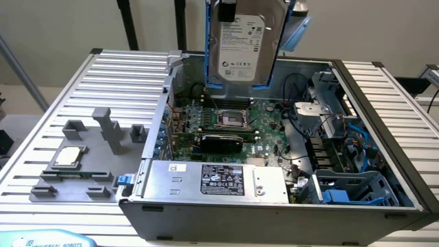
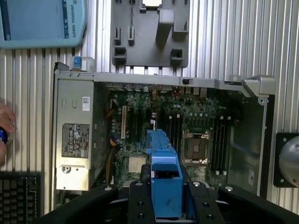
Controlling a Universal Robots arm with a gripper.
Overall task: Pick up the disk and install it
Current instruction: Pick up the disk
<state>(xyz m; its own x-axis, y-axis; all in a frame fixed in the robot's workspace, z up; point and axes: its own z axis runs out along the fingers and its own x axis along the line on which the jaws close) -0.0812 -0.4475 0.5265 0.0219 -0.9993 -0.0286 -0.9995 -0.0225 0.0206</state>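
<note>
The disk (image 1: 241, 46), a silver-grey hard drive with a white label in a bright blue carrier rail, hangs on edge high above the back of the open computer case (image 1: 404, 154). My gripper (image 1: 227, 10) holds it from the top. In the wrist view the blue rail of the disk (image 2: 162, 163) sits between my gripper's (image 2: 164, 198) black fingers (image 2: 139, 200), which are shut on it. Below the disk lies the green motherboard (image 2: 140, 116).
A silver power supply (image 1: 219, 180) with a black label fills the case's front. A blue-grey drive cage (image 1: 357, 188) sits at the exterior view's front right. A grey fixture (image 1: 89, 175) holding a small square chip (image 1: 69, 157) lies beside the case. A person's hand (image 2: 3, 130) shows beside the case.
</note>
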